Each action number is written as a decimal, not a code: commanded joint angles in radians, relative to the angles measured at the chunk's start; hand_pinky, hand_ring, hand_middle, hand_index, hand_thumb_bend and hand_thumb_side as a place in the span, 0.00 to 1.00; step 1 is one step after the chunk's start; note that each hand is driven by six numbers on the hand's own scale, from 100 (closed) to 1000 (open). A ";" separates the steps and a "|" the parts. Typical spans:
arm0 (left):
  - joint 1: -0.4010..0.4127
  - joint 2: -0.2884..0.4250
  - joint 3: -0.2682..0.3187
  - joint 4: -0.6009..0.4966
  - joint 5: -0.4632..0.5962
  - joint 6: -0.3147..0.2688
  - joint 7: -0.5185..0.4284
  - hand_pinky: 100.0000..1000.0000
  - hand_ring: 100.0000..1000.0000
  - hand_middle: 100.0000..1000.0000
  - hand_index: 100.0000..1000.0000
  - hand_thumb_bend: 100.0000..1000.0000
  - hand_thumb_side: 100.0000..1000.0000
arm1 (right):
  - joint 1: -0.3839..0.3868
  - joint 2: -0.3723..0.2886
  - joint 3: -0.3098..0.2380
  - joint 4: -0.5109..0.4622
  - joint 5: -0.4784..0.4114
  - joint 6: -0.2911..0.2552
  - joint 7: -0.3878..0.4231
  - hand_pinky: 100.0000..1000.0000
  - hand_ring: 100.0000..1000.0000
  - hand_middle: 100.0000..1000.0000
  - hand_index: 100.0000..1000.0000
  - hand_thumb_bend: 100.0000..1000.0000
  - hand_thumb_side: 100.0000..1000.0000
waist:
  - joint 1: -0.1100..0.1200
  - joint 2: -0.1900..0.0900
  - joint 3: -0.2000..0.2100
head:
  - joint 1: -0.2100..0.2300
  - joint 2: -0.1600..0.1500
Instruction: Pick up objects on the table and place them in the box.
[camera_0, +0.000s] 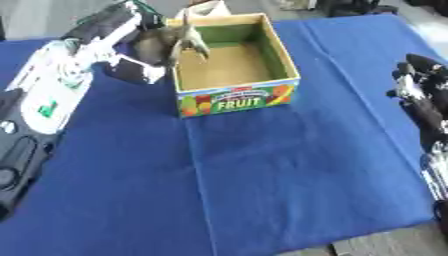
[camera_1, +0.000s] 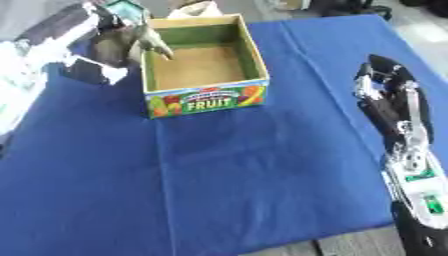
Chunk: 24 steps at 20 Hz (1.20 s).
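- Visibility limits: we cannot identify the grey-brown object (camera_0: 179, 41) at the box's left wall; only a dark body and pale pointed parts show. It sits at the rim, partly over the interior.
- Left hand (camera_0: 144, 47): our left hand is partly masked by that object. Its fingers appear curled round the object, gripping it at the rim.
- Right hand (camera_1: 385, 87): our right hand lies at the table's right side, well apart from the box, holding nothing. Whether its fingers are straight or curled we cannot tell; in the left eye view it is cut off by the frame edge.
- Box (camera_0: 241, 97): one open cardboard box with green inner walls and a tan floor, its front panel printed "FRUIT". The floor we can see is bare.
- Surroundings: one blue cloth (camera_0: 289, 175) covers the table. A pale thing (camera_0: 206, 8) shows behind the box, mostly hidden by it.
- Count: one box, one held object, two hands.
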 joint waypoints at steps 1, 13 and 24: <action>-0.043 -0.037 0.052 0.066 -0.089 0.001 0.067 0.35 0.40 0.32 0.43 0.03 0.02 | -0.028 -0.006 0.016 -0.026 -0.012 -0.001 0.023 0.51 0.72 0.66 0.78 0.00 0.26 | 0.000 -0.012 -0.034 | 0.033 -0.018; -0.076 -0.085 0.168 0.227 -0.374 0.110 0.232 0.50 0.53 0.49 0.64 0.29 0.00 | -0.043 0.006 0.038 -0.022 -0.017 0.003 0.053 0.51 0.72 0.66 0.78 0.00 0.27 | 0.022 -0.001 -0.148 | 0.064 -0.030; -0.076 -0.077 0.181 0.226 -0.543 0.076 0.029 0.69 0.73 0.73 0.77 0.84 0.40 | -0.043 0.005 0.039 -0.021 -0.015 0.003 0.056 0.51 0.72 0.66 0.78 0.00 0.27 | 0.028 -0.008 -0.145 | 0.064 -0.034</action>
